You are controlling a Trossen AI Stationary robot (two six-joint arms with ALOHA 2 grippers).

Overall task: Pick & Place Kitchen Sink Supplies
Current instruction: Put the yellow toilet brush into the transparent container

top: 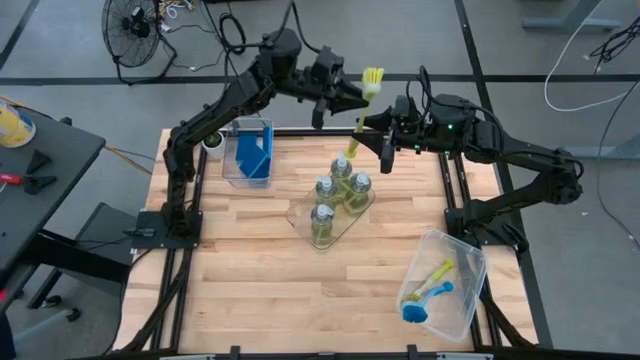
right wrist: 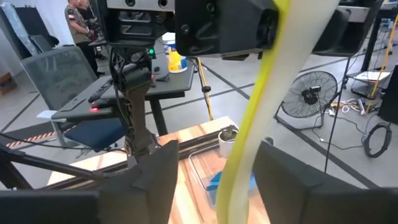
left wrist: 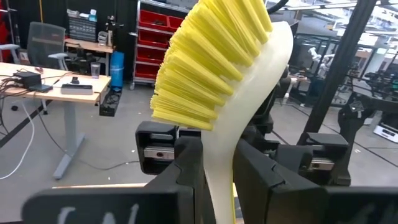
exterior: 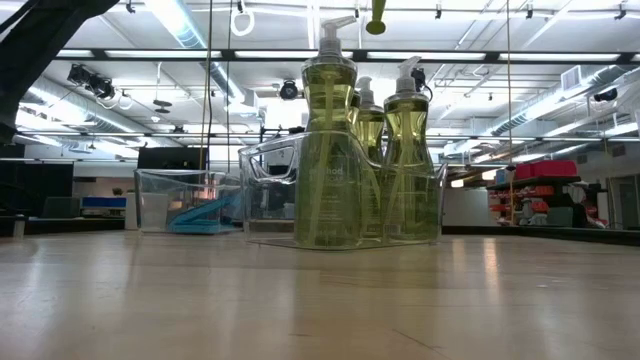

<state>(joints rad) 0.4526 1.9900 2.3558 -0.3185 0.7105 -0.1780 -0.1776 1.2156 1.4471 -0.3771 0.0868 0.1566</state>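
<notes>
A yellow-green dish brush [top: 364, 108] hangs in the air over the table's far middle, with its bristle head [left wrist: 211, 56] up and its handle end [exterior: 376, 15] above the bottles. My left gripper [top: 352, 97] is shut on it just below the head. My right gripper [top: 378, 122] is open, with its fingers on either side of the handle [right wrist: 249, 143] lower down. One finger [right wrist: 292, 180] is close to the handle, and I cannot tell whether it touches. Several bottles [top: 338, 192] of yellow-green liquid stand in a clear flat tray [top: 300, 212]. My left gripper pinches the brush's white neck [left wrist: 219, 163] between its two fingers, just below the bristle head. The fingers come level from the table's left and lie across the brush. The brush is lifted clear, with its head up and its handle hanging below the fingers.
A clear bin [top: 232, 168] at the far left holds blue sponges [top: 252, 152]. Another clear bin [top: 470, 262] at the near right holds a yellow-green brush [top: 437, 271] and a blue brush [top: 418, 308]. Bare wood lies in front of the tray.
</notes>
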